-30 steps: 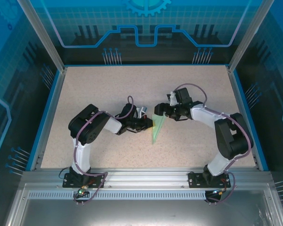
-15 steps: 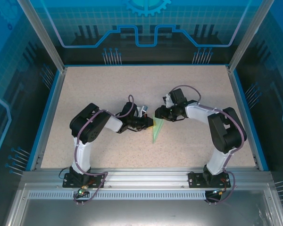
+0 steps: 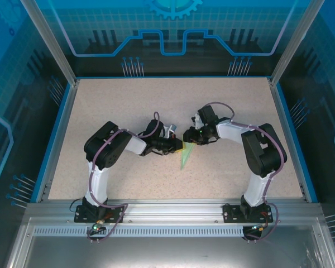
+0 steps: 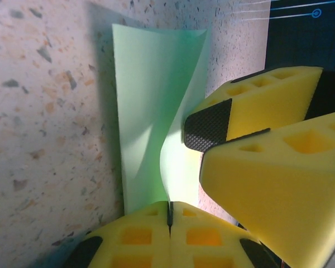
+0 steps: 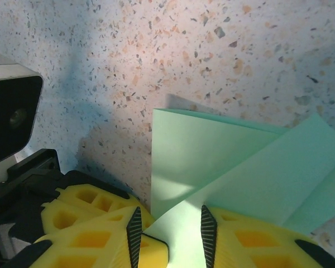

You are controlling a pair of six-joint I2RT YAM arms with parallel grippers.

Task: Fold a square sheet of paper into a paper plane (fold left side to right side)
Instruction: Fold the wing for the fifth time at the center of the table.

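The paper plane lies mid-table as a pale mint-green dart, its point toward the near edge. My left gripper comes in from the left at its wide end. In the left wrist view the left gripper is shut on a raised flap of the paper, which curls up off the table. My right gripper meets the same end from the right. In the right wrist view the right gripper is open, its black pads apart with a paper flap lying between them. Both grippers' yellow fingers nearly touch.
The speckled tabletop is framed by a blue rim. The right gripper's yellow fingers crowd the right of the left wrist view. The left arm's camera housing sits at the left of the right wrist view.
My right gripper has come down, closing in on the wide end of the paper beside the left gripper. The left gripper has stayed on the paper, shifting only slightly.
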